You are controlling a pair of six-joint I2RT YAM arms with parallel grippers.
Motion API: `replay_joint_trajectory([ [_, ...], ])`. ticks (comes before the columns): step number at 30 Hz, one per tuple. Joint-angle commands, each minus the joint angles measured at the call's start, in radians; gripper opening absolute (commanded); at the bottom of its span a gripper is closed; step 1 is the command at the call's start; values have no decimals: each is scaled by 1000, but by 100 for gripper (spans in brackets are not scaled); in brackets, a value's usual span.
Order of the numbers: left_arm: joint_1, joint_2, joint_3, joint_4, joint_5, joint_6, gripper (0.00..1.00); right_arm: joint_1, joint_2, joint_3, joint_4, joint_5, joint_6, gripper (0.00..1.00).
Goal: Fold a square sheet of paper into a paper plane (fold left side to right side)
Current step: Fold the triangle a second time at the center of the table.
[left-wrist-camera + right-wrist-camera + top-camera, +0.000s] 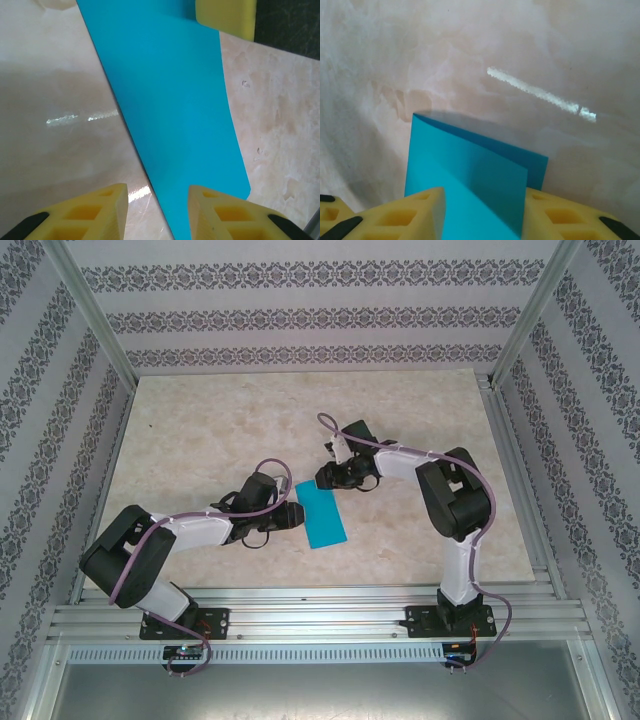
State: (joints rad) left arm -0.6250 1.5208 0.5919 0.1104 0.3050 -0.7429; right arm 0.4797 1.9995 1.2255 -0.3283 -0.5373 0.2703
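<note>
The square sheet of paper [325, 520] is cyan-blue and lies folded in half as a narrow strip on the marble table, between the two arms. My left gripper [293, 514] sits at the strip's left edge. In the left wrist view it [157, 192] is open, with the paper [175, 100] edge running between the fingers. My right gripper [327, 480] is at the strip's far end. Its jaws [483, 192] stand open around the paper [460, 160], whose top layer lifts off the lower one. A paper plane is out of view.
The marble tabletop [200, 430] is walled by patterned panels and aluminium posts [95, 315]. A metal rail [320, 615] runs along the near edge at the arm bases. A yellow finger of the right gripper [225, 17] rests at the paper's far end in the left wrist view.
</note>
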Motion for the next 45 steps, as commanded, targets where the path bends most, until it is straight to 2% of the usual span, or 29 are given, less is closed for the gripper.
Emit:
replay_joint_trajectory([
  [1,-17,2,19,-2,-9,6,37,-3,-52,-39,32,-43,10,40],
  [12,-16,-45,9,-15,-23,39,38,7,-164,-195,108,-84,71,36],
  [22,-36,-153,-12,-30,-60,179,39,42,-283,-357,173,-100,195,35],
  [26,-86,-185,2,-87,-122,275,41,50,-330,-393,163,-99,254,32],
  [28,-125,-201,9,-112,-169,315,47,51,-350,-404,153,-95,290,31],
  [35,-273,-242,8,-110,-262,399,51,52,-396,-380,51,-76,379,29],
  [41,-364,-153,58,-109,-303,380,57,61,-378,-322,-57,-57,396,28],
  [45,-406,-75,101,-101,-317,347,60,76,-358,-311,-61,-61,409,25],
])
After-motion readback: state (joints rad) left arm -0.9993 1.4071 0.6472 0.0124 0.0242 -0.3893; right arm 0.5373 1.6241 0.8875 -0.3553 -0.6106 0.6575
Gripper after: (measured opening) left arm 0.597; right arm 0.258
